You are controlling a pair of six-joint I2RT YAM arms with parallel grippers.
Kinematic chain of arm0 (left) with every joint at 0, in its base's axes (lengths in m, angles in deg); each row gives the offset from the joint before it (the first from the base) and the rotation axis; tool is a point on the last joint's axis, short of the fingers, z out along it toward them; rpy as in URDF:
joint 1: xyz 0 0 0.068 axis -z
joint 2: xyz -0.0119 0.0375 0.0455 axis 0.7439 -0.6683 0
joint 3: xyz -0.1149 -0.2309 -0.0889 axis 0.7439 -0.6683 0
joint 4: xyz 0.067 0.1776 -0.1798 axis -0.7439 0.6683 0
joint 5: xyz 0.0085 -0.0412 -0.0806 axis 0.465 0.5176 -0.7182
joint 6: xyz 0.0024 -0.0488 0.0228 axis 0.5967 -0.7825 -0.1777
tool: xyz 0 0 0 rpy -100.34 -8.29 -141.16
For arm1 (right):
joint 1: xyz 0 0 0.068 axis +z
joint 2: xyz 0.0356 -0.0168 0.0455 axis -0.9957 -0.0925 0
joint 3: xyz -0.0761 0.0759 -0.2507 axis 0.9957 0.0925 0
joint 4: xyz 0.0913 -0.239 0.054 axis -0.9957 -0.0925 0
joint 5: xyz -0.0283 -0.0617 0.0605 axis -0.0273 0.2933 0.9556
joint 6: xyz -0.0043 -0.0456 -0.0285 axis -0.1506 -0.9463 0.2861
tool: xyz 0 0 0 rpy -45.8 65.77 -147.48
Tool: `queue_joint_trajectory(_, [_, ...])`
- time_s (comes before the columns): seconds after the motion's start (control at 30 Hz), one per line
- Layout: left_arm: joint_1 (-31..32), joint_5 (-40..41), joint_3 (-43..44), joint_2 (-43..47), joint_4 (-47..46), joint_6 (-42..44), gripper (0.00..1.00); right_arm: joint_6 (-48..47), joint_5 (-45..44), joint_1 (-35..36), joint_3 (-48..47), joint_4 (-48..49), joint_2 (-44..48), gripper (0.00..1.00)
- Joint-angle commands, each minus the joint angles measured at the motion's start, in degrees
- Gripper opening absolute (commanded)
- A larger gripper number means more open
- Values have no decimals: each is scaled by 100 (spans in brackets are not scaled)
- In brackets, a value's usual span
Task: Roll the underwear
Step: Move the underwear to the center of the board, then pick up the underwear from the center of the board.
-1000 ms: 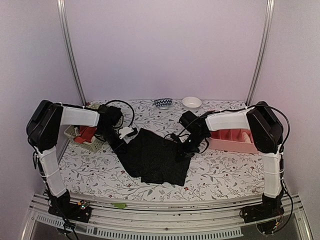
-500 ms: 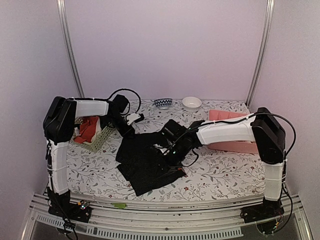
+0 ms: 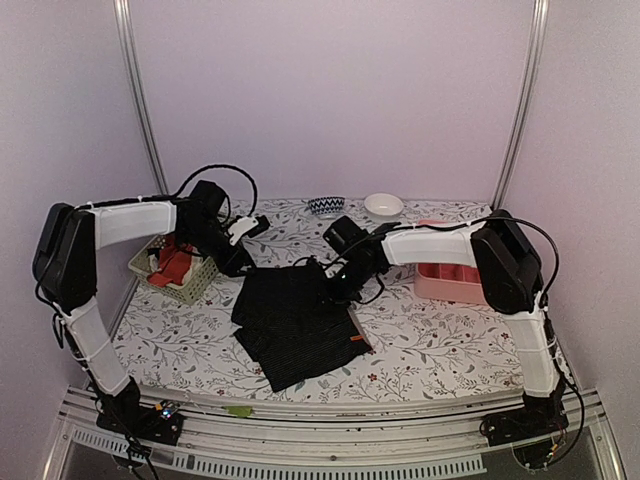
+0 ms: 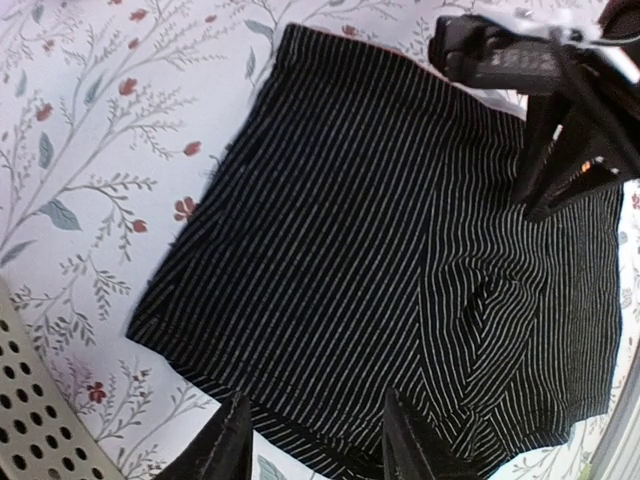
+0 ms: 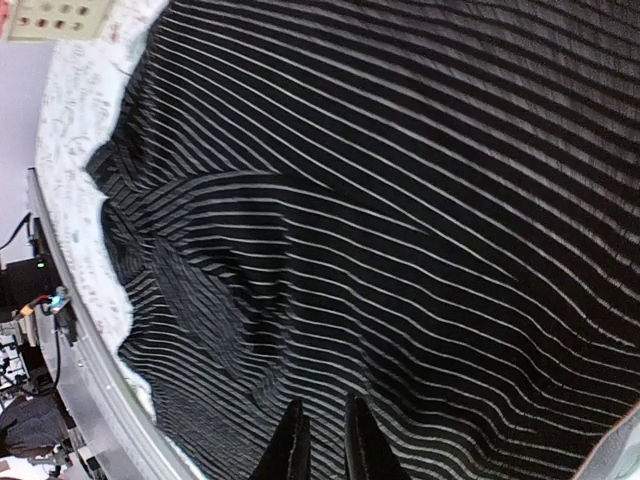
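1. Table [image 3: 440, 345]: floral top, under the left claw [image 3: 243, 267] and the right claw [image 3: 332, 288].
2. Black underwear [image 3: 295, 325]: flat on the table, its far edge under both claws.
3. Pink tray [image 3: 450, 287]: right of the right claw, apart.
4. Green basket [image 3: 197, 287]: just left of the left claw, with the red-orange underwear [image 3: 175, 265] inside.
5. Left claw: fingers part open, over the cloth's edge.
6. Right claw: narrow gap, over the cloth; can't tell if it's pinching.

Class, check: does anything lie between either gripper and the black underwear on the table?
Only the right gripper does, between the left gripper and part of the cloth. The left gripper and the right gripper each look straight onto the underwear, with its bare striped cloth ahead of them.
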Motion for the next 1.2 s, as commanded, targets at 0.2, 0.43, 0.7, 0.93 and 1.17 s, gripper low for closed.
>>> queue_joint_trajectory(0.2, [56, -470, -361, 174, 88, 203, 45, 236, 30, 289, 2202, 181, 711, 12])
queue_joint_trajectory(0.43, [104, -754, -336, 22, 216, 466, 46, 957, 603, 842, 2778, 743, 1400, 16])
queue_joint_trajectory(0.7, [114, -944, 596, -829, 628, 963, 45, 495, -518, -171, 1503, 18, 1829, 39])
queue_joint_trajectory(0.93, [116, -980, 1943, -2023, 1120, 1288, 43, 28, -1162, -789, 1315, -642, 1636, 48])
queue_joint_trajectory(1.17, [148, -934, 2653, -2643, 1342, 1253, 43, -172, -996, -1112, 1220, -689, 1056, 51])
